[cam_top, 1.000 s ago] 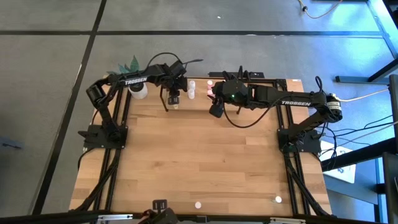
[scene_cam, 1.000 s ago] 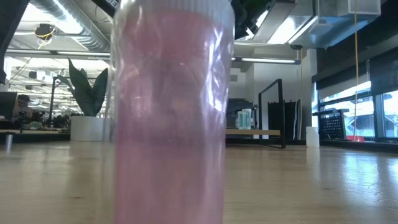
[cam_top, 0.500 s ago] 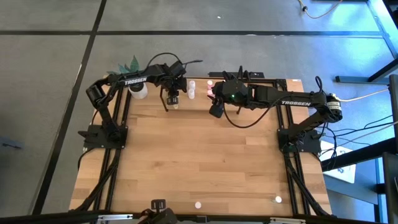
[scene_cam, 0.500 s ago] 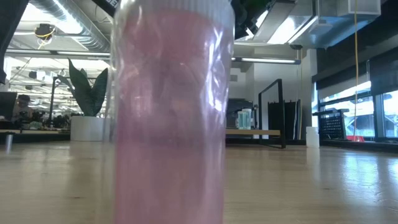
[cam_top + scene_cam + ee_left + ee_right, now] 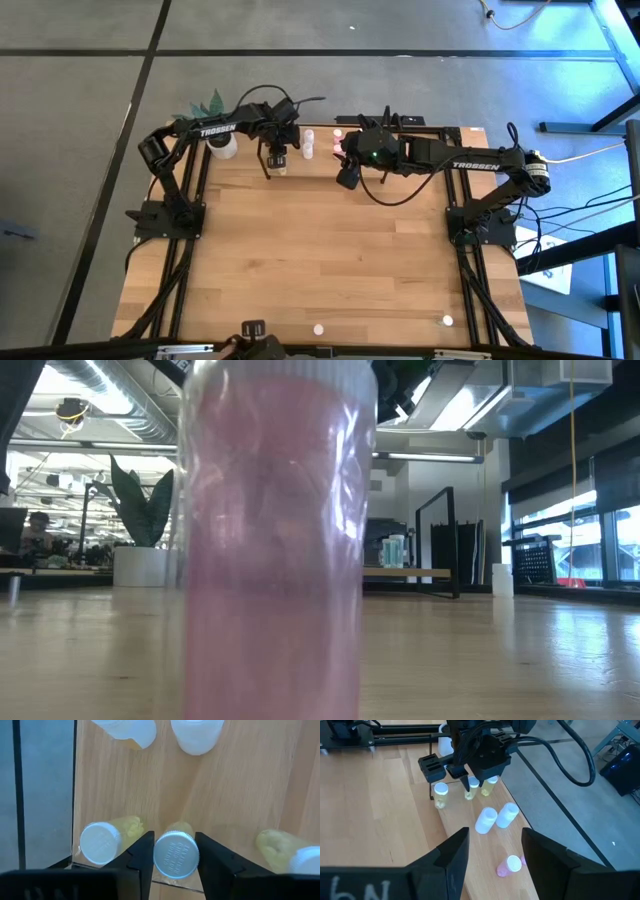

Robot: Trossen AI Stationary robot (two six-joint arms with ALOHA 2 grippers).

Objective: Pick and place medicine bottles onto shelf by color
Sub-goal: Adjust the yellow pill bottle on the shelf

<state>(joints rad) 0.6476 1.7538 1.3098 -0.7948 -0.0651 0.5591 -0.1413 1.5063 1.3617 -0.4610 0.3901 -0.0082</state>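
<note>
- Your left gripper (image 5: 175, 855) is over the shelf (image 5: 240, 795) at the far edge of the table (image 5: 320, 260), its fingers (image 5: 142, 852) either side of a yellowish bottle (image 5: 176, 851) that stands upright on the board; you cannot tell whether the pads press it or just flank it.
- A second yellowish bottle (image 5: 105, 839) stands just beside that one, near the shelf's black end frame (image 5: 431, 775); a third yellowish bottle (image 5: 290, 852) stands on its other side.
- Two white bottles (image 5: 495, 817) sit farther along the board, and two pink bottles stand past them.
- Your right gripper (image 5: 492, 857) hangs above the shelf's other half, jaws apart and holding nothing.
- In the low view, a pink bottle (image 5: 275, 540) right at the lens blocks the middle of the table.
- A white plant pot (image 5: 222, 146) stands behind your left arm.
</note>
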